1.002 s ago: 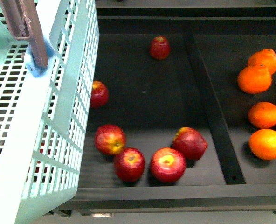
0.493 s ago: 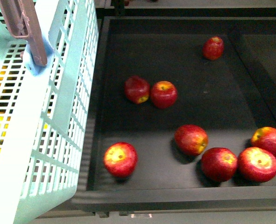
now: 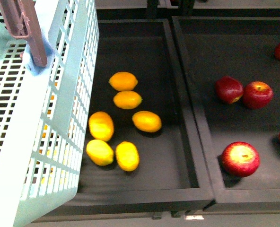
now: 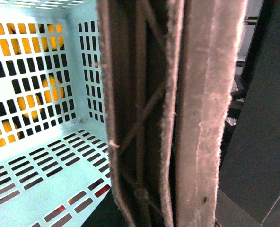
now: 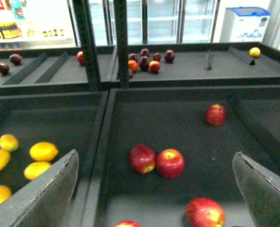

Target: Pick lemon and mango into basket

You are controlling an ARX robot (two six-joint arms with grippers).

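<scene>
Light blue-green basket (image 3: 17, 142) at left of front view, brown handle (image 3: 24, 23) at its top. 6 lemons (image 3: 146, 121) on floor of black tray compartment (image 3: 163, 165), just beside basket wall. Red apples (image 3: 240, 159) in next compartment right. Over apples, right end effector (image 5: 155, 155) spread wide, empty. Handle fills left wrist view; grip of left end effector cannot be told.

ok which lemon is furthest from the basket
The lemon lying alone on the right of the cluster, nearest the bin divider; the other five sit closer to the basket.
</scene>
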